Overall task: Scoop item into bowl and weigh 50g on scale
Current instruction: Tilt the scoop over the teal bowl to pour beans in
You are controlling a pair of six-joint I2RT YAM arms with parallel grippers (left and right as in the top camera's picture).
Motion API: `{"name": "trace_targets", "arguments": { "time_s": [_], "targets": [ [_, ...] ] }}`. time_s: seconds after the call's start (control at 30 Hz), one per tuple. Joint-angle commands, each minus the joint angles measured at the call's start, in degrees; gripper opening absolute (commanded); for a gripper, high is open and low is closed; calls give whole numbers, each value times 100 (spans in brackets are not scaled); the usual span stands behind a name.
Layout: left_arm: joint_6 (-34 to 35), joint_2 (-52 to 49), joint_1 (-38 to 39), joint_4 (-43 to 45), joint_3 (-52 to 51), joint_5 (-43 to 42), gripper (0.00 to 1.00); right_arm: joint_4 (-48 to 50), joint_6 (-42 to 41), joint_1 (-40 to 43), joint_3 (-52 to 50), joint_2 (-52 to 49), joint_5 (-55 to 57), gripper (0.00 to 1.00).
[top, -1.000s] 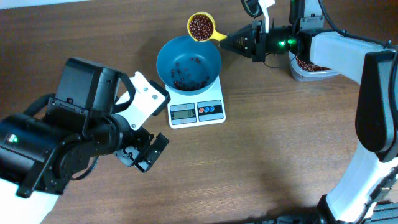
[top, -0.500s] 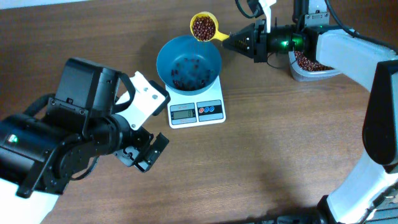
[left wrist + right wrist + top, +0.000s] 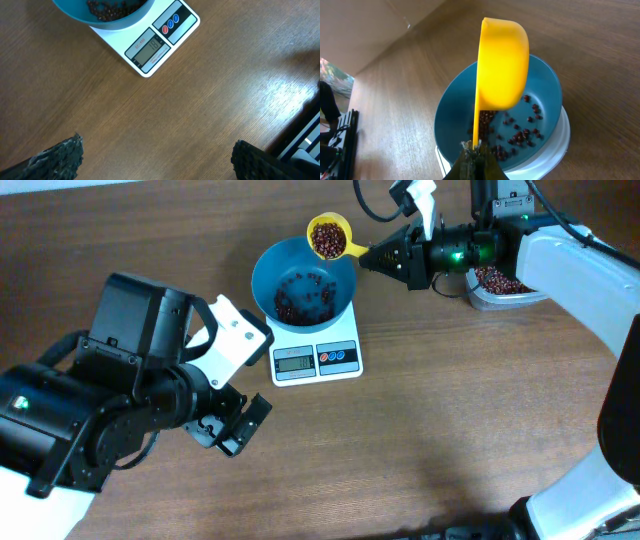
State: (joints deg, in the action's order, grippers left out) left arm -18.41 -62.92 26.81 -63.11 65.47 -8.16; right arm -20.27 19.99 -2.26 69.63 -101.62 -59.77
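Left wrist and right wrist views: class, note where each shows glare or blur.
Left wrist view: pale glare on the table at right, left fingertips at the bottom corners soft. Right wrist view: right gripper at the bottom edge blurred, yellow scoop sharp.

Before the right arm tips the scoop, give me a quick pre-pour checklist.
1. Right gripper shut on the handle of the yellow scoop: ok.
2. Scoop loaded with beans: ok.
3. Scoop fully inside the rim of the teal bowl: cannot tell; overhead puts it at the far rim, not the middle.
4. Bowl seated on the scale, buttons uncovered: ok.
5. Display readable: ok; it looks like 18, short of target, so more beans are needed.
6. Left gripper open and away from the scale: ok.
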Motion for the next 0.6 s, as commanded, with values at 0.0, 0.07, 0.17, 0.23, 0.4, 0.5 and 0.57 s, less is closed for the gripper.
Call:
{"name": "trace_targets", "arguments": {
  "time_s": [0.0,0.07,0.17,0.23,0.4,0.5,0.57],
  "targets": [
    [37,2,-35,9,81,-59,99,-13,103,-46,44,133,66,4],
    [37,2,-35,9,81,-59,99,-66,101,-101,44,166,251,4],
    [39,2,-35,9,81,-59,99,-203,103,-280,44,363,804,4],
    [39,2,-35,9,81,-59,99,-308,103,-402,44,452,1132,4],
    [39,2,-35,9,81,-59,99,-627,101,-616,44,452,1644,4],
    [39,2,-35,9,81,-59,99,-638,101,-859,44,452,2024,4],
    [39,2,-35,9,81,-59,99,-636,101,-1027,44,452,2288,4]
  ]
}}
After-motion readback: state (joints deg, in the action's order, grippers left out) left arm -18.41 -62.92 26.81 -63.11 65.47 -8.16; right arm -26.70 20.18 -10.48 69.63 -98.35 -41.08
